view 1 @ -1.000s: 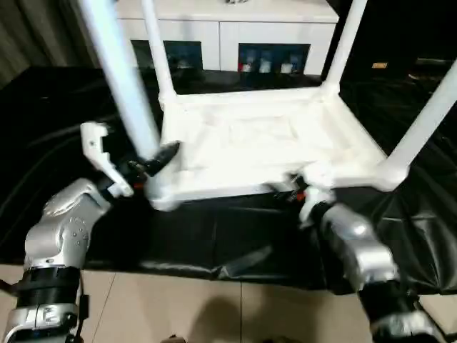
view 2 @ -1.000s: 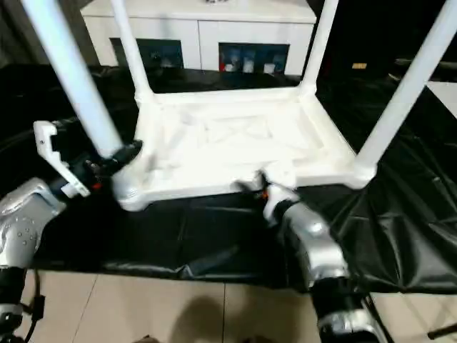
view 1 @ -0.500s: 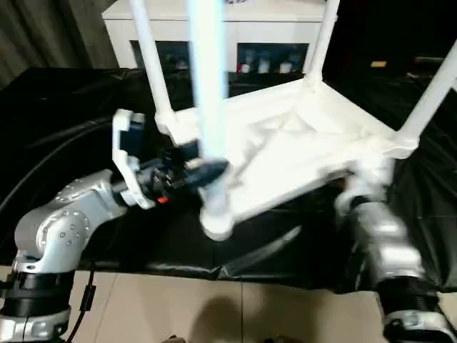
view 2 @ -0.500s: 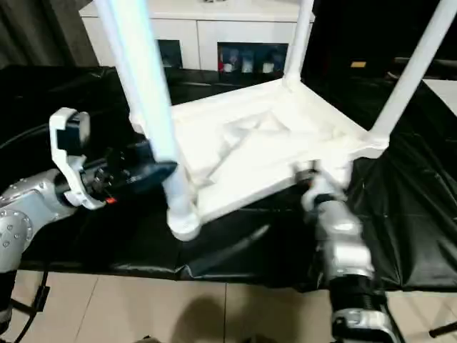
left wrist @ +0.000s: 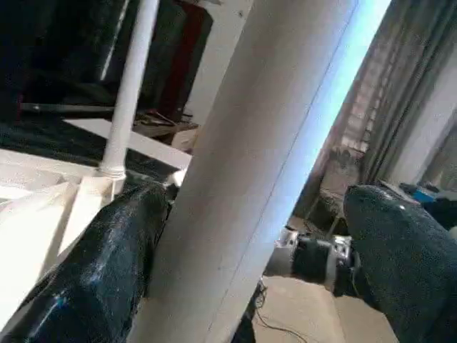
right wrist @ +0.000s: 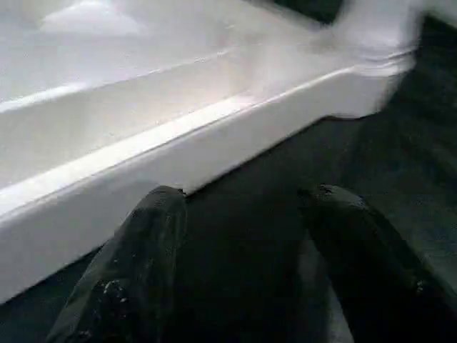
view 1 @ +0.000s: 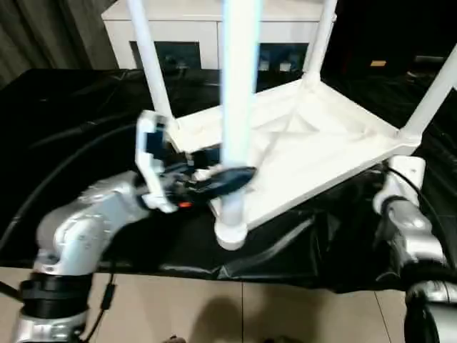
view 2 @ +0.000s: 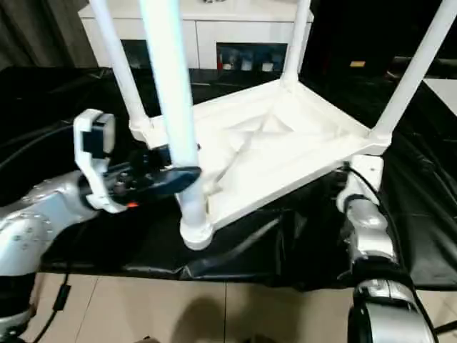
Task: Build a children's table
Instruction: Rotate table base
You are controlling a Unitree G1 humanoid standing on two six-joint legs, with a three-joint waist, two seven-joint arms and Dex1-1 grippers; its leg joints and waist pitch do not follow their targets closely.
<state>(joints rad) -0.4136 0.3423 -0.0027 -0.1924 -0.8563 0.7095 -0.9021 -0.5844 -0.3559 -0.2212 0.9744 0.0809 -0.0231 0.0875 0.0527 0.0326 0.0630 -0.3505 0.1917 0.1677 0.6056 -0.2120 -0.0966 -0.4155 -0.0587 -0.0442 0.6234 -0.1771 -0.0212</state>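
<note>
Item: white plastic children's table (view 1: 314, 143), inverted on the black-draped worktop (view 1: 64, 114), all four legs seated. We note it turned since a second ago, near corner leg (view 1: 239, 107) now central. Left hand (view 1: 232, 179) spread wide around that leg; right hand (right wrist: 235, 236) half open, empty, beside the tabletop rim. Assembly seems nearly complete.

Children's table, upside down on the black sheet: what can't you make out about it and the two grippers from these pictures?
- Tops of the four legs: cut off by the upper edge in both eye views.
- Tabletop face: turned down, hidden against the black sheet.
- Left gripper grip: the near leg covers the far finger in the eye views; contact unclear.
- Right gripper: open, below the tabletop's rim; whether a finger touches it is too blurred in the right wrist view.
</note>
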